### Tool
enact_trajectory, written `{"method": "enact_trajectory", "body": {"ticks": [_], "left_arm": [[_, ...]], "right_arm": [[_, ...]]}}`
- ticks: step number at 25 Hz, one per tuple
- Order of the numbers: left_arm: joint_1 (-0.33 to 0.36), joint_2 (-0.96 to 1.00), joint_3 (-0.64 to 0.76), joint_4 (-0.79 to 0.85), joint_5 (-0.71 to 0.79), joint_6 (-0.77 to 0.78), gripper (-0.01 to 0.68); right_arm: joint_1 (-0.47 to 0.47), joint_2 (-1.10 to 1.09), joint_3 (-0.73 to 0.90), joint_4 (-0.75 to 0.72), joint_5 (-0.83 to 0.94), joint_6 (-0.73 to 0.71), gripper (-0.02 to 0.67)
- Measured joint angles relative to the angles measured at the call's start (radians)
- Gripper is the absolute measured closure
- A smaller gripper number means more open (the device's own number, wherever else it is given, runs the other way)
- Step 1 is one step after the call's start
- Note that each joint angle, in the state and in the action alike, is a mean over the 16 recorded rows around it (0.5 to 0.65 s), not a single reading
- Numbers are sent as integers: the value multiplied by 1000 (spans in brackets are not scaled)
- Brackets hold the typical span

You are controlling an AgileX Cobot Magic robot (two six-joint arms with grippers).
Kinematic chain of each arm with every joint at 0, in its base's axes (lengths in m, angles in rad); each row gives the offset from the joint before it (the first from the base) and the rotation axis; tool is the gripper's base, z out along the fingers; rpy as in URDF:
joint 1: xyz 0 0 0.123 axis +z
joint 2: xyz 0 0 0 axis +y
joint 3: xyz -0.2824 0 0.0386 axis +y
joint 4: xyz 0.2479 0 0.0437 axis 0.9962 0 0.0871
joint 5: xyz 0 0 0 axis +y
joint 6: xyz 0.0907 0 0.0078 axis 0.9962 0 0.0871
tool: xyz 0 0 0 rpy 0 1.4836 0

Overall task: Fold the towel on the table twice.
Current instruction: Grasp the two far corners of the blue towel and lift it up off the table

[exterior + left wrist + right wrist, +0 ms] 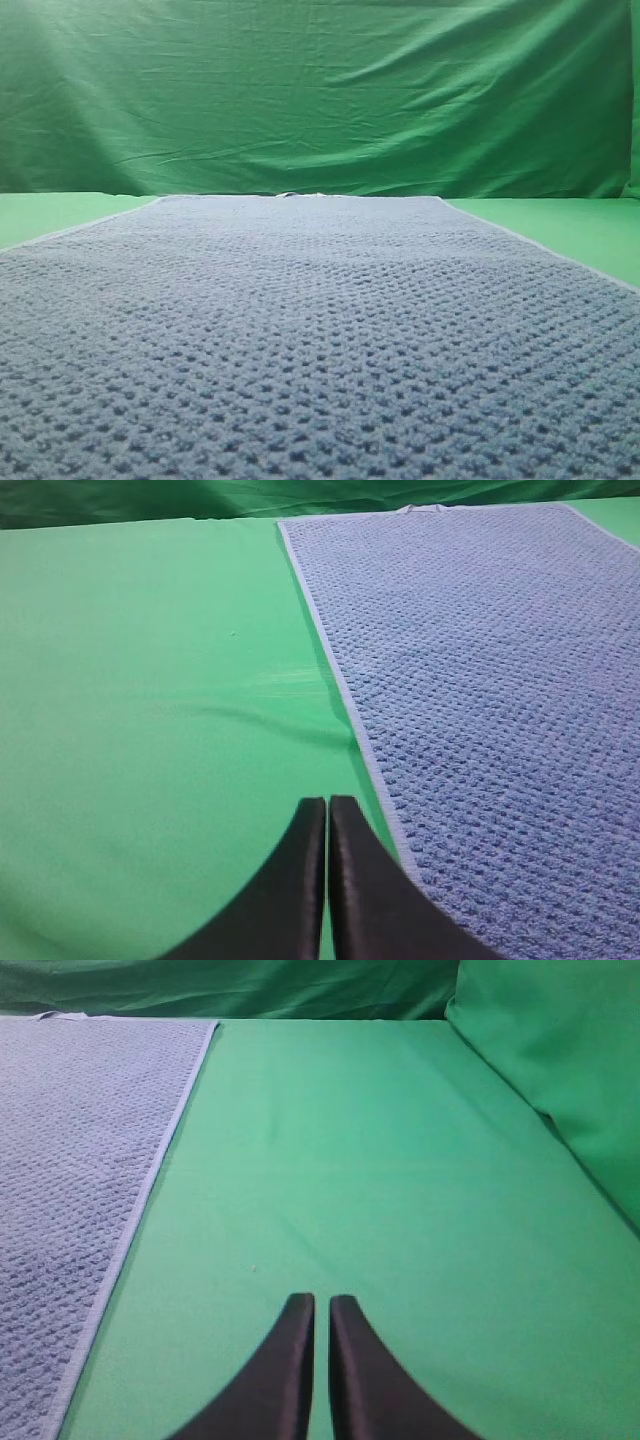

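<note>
The blue-grey waffle-knit towel lies flat and unfolded on the bright green table, filling most of the exterior high view. In the left wrist view the towel runs along the right side, and my left gripper is shut and empty just left of its pale near edge. The right wrist view has the towel on the left. There my right gripper is shut and empty over bare table, well to the right of the towel's edge. Neither gripper shows in the exterior high view.
A wrinkled green backdrop cloth hangs behind the table. More draped green cloth rises at the right of the right wrist view. Bare table lies left of the towel.
</note>
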Motion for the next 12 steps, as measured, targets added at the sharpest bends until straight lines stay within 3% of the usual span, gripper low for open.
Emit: {"method": "enact_trajectory", "body": {"ticks": [12], "left_arm": [[0,0,0,0,0,0,673]], "right_arm": [[0,0,0,0,0,0,649]]}}
